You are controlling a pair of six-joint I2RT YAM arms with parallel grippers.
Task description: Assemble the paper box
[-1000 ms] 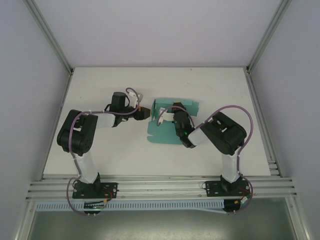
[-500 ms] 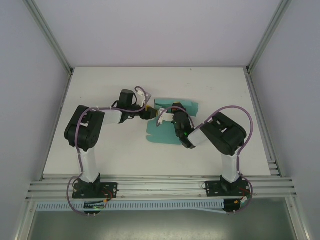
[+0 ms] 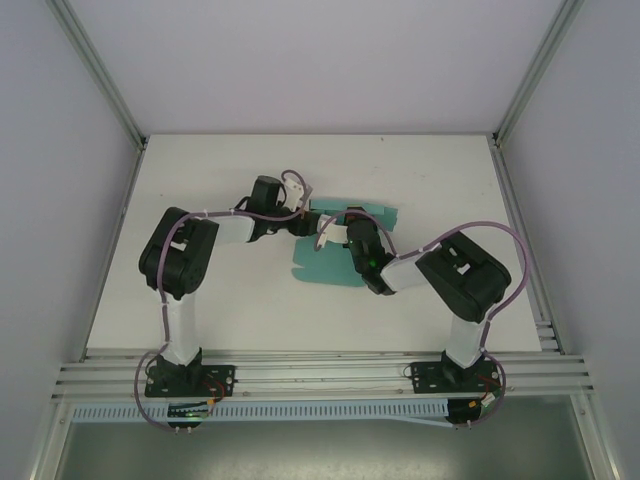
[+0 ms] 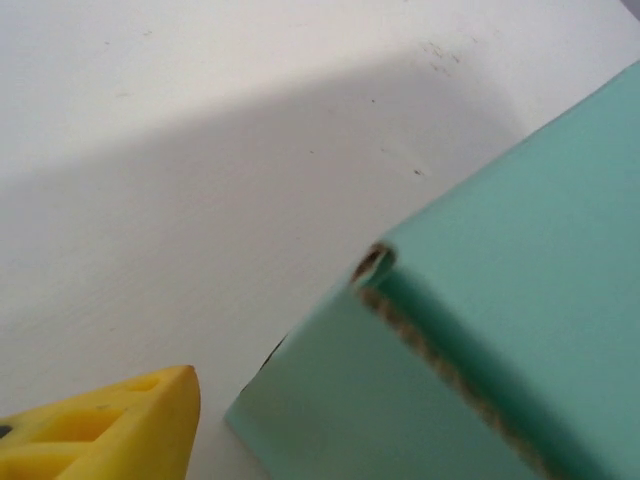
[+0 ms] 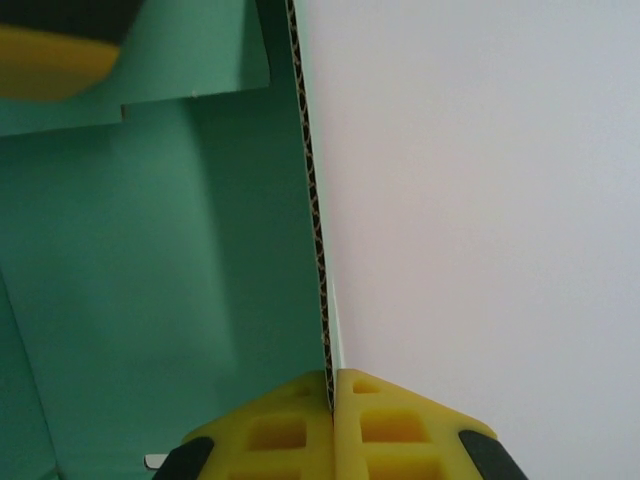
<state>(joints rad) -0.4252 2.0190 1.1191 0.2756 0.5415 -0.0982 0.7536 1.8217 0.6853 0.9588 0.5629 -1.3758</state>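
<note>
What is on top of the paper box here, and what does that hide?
The right arm lies over the paper box's middle, hiding the card beneath it. The right tool is shut on one panel's edge. The table shows around the box.

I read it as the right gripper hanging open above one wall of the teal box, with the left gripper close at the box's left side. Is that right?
Not quite. The right gripper is not open: its jaws are shut, pinching the edge of a wall of the paper box, as the right wrist view shows. The left gripper is indeed close at the box's left side.
</note>
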